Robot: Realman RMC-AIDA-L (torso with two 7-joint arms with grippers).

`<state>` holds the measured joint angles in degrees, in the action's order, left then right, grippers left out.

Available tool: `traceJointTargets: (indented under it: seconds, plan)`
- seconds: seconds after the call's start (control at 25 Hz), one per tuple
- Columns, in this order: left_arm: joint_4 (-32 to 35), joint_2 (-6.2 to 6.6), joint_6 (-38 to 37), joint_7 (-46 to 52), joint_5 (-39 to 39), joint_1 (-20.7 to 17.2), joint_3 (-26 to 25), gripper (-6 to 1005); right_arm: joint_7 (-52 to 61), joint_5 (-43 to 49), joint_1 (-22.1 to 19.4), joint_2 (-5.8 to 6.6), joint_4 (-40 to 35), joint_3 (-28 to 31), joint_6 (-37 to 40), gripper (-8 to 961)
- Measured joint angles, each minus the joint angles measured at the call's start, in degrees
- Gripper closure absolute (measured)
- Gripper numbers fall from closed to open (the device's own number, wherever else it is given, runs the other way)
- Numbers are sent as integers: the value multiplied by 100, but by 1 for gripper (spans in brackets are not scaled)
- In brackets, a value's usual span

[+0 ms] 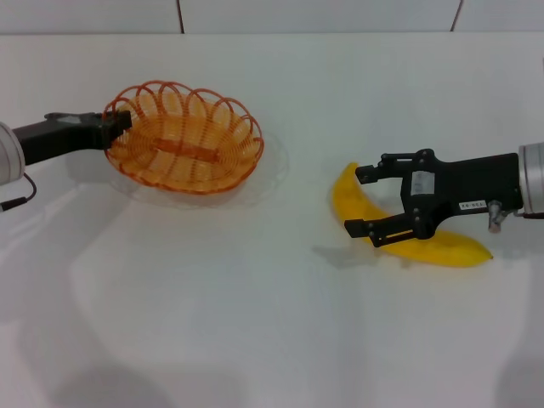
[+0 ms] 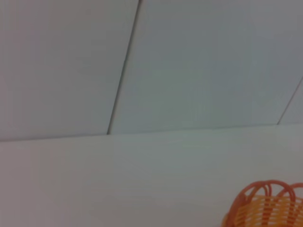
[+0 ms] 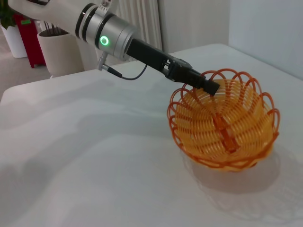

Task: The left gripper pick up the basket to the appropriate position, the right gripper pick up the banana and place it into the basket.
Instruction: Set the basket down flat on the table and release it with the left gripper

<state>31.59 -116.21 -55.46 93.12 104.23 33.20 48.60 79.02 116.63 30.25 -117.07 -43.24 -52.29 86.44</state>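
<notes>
Wide white counter (image 1: 255, 340) in front of me, and plenty of bare surface: the whole near half lies open, and there is a broad gap between the basket (image 1: 185, 140) on my left and the banana (image 1: 399, 234) on my right. The far edge of the counter meets a pale panelled wall (image 1: 323, 15) just behind the basket.

My left gripper (image 1: 119, 126) reaches in from the left edge, its jaws closed onto the basket's looped rim at the left end. In the right wrist view the gripper tip (image 3: 208, 86) sits right on the scalloped rim of the basket (image 3: 222, 127), black against the orange loops. The basket tilts, and in the head view its shadow spreads out past its base on the right. My left wrist view catches only a corner of the rim (image 2: 267, 205) against the wall and counter.

On the other side, my right gripper (image 1: 364, 201) comes in from the right edge, slanting down over the counter. Its jaws are spread wide, one finger right beside the banana's far tip, the other across the near side of its curve, straddling it without pinching. The banana lies flat on the counter, well apart from the basket, its other end poking out under my black forearm.
</notes>
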Motion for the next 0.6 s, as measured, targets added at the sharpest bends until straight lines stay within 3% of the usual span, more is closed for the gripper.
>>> traceJointTargets:
  seconds: [0.6]
  plan:
    - [-406,6,150,-395,-341,8,3,865,0,7,49,0,70,0,6,63]
